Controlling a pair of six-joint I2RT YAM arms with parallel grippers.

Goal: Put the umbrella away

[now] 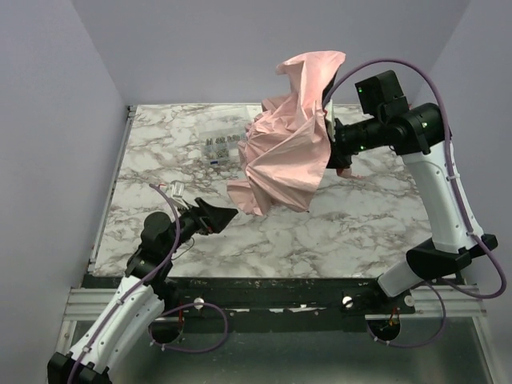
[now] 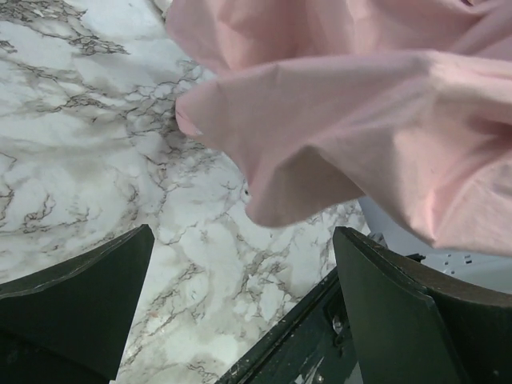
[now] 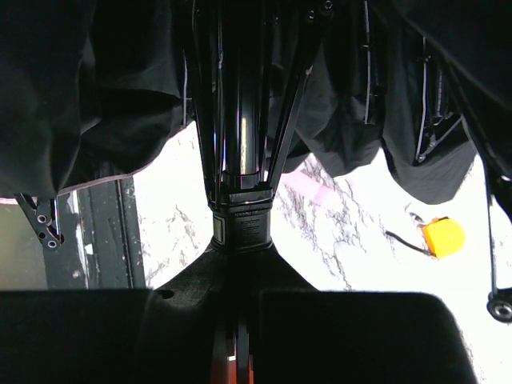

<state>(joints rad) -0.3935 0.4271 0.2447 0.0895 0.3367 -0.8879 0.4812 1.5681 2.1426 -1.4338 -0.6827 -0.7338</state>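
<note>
Pink fabric, limp and half collapsed, marks the single umbrella (image 1: pixel 288 136), held in the air over the far right part of the table (image 1: pixel 360 232). Its canopy hangs in loose folds, with the lowest hem drooping toward the table's middle; whether that hem touches the marble cannot be told. From the right wrist view the canopy's underside is dark, and thin black ribs run down to one black shaft (image 3: pixel 240 160).

Two arms are present, each with one gripper. The right gripper (image 3: pixel 240 260) is pressed together, pinching the shaft at its lower collar. The left gripper (image 1: pixel 222 214) sits low over the near left of the table with its two fingers (image 2: pixel 80 308) spread wide and nothing between them. It points at the hanging fabric, which is near but apart from it.

Two small loose things lie on the table. One is a clear item (image 1: pixel 220 148) at the far centre, too small to identify. The other is an orange-yellow gadget (image 3: pixel 442 237) with a thin dark cord, lying beneath the canopy.

White marble with grey-brown veining forms the tabletop. One metal rail (image 1: pixel 240 304) runs along its near edge. Plain pale lilac walls (image 1: pixel 48 120) enclose the left, far and right sides.
</note>
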